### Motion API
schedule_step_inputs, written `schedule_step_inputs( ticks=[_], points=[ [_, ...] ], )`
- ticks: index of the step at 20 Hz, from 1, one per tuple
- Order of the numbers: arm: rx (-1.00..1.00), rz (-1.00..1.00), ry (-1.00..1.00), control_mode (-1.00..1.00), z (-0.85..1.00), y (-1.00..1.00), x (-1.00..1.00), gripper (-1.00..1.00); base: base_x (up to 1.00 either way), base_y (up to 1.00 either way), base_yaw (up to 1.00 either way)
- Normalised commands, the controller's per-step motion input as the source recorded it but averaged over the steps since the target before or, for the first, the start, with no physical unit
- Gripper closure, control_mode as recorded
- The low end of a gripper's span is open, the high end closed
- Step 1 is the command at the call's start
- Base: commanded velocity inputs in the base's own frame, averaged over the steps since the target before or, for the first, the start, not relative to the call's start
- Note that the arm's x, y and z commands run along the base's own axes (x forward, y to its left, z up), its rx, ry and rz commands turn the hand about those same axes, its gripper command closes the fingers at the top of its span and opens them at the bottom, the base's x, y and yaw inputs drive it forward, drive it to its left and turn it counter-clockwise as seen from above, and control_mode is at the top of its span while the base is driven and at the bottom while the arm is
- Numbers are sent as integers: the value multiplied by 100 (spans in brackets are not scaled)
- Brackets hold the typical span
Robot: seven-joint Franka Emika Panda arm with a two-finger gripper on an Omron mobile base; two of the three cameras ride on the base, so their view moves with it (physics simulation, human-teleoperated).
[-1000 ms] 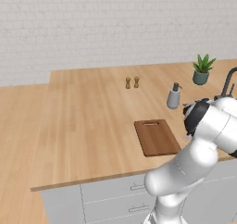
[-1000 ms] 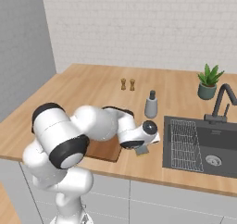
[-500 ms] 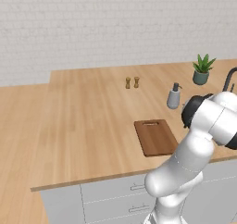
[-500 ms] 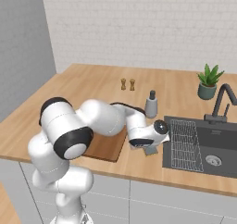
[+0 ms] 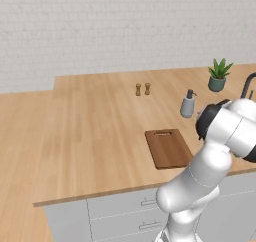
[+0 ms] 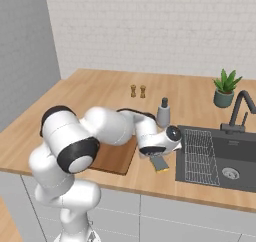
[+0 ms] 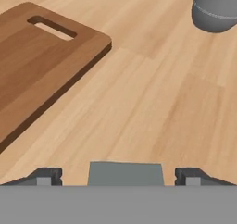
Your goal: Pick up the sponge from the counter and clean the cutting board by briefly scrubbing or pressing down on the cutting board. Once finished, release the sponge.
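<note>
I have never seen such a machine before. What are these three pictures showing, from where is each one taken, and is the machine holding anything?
It is a white robot arm in a simulated kitchen. Two pictures come from cameras behind the arm, left and right; the third looks along its hand. On the light-wood counter lie a dark cutting board, a grey soap bottle, two small shakers and a potted plant, with a sink beside. The gripper has its fingers spread wide either side of the grey-blue sponge, which rests beside the board, so it looks released, not gripped.
</note>
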Motion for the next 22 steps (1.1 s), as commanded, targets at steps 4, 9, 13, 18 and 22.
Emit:
schedule_step_inputs(
  ticks=[4,9,13,18,22],
  points=[
    [-2,0,-2,-100,54,6,-3,-100,0,0,0],
    [0,-2,0,-100,95,7,-43,-100,0,0,0],
    [6,-6,2,-100,100,42,-28,-100,0,0,0],
    [4,-5,0,-100,99,71,-34,-100,0,0,0],
    [11,-3,0,-100,61,75,-38,-100,0,0,0]
  ],
)
